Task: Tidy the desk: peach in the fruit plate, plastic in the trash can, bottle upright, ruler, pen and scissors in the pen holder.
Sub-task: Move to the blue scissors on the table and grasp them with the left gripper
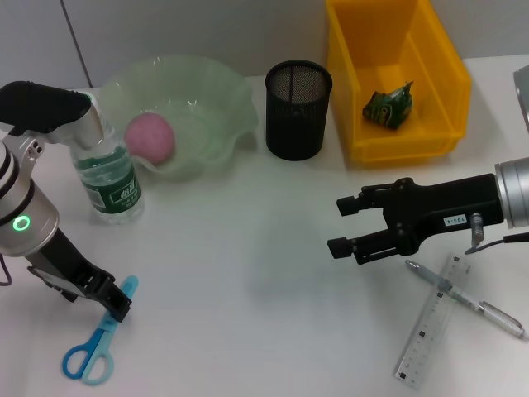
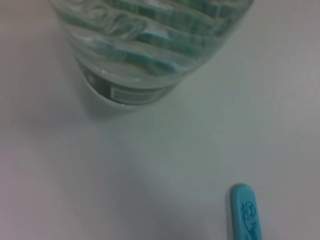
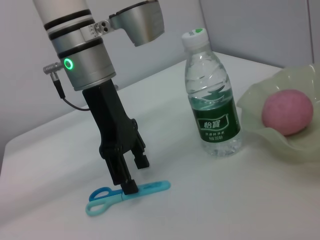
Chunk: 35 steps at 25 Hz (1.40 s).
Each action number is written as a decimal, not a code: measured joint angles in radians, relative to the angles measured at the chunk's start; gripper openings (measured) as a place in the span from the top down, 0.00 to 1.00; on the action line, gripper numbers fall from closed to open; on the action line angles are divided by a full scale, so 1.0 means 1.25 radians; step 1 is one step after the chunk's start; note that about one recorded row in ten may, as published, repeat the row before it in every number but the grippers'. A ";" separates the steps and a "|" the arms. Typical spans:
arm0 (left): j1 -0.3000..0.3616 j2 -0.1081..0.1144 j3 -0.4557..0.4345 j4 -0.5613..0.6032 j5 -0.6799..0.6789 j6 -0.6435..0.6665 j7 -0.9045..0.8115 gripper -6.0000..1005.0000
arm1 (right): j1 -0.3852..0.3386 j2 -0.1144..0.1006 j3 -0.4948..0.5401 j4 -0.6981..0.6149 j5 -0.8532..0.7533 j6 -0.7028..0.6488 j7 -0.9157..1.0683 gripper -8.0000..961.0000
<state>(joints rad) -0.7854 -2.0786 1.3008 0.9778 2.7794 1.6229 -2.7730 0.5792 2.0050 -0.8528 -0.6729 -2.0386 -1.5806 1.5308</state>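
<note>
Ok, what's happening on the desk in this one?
A two-armed robot is tidying a desk. The peach already sits in the green fruit plate, the plastic wrapper lies in the yellow bin, and the water bottle stands upright. The left gripper, fingers open, is down at the blue scissors, one fingertip touching them. The right gripper hovers open near the pen and ruler, which lie crossed on the table. The mesh pen holder looks empty.

Peach (image 1: 150,137) in plate (image 1: 216,107); wrapper (image 1: 389,107) in bin (image 1: 446,74); bottle (image 1: 111,182) upright; scissors (image 1: 97,343), ruler (image 1: 431,322), pen (image 1: 464,298) flat on desk.
</note>
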 joint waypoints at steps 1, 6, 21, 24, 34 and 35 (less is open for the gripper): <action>0.000 0.000 0.000 -0.001 -0.002 0.000 -0.001 0.26 | 0.000 -0.001 0.000 0.000 0.000 0.001 0.000 0.13; 0.000 0.000 0.000 -0.009 -0.012 0.002 -0.004 0.27 | 0.000 -0.001 -0.003 0.000 0.000 0.007 0.000 0.13; -0.004 0.000 0.000 -0.022 -0.040 0.002 -0.004 0.29 | 0.011 -0.004 -0.003 0.000 -0.020 0.008 0.007 0.13; -0.004 0.000 0.001 -0.022 -0.040 0.001 -0.003 0.29 | 0.012 -0.004 -0.004 0.000 -0.021 0.009 0.007 0.13; -0.004 0.000 0.019 -0.025 -0.036 0.001 -0.003 0.33 | 0.013 -0.004 -0.002 0.000 -0.031 0.009 0.010 0.13; -0.004 0.000 0.019 -0.025 -0.036 0.001 -0.003 0.35 | 0.013 -0.004 -0.001 0.000 -0.032 0.009 0.010 0.13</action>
<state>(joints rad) -0.7898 -2.0785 1.3248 0.9462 2.7348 1.6236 -2.7772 0.5952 2.0002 -0.8546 -0.6734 -2.0783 -1.5692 1.5431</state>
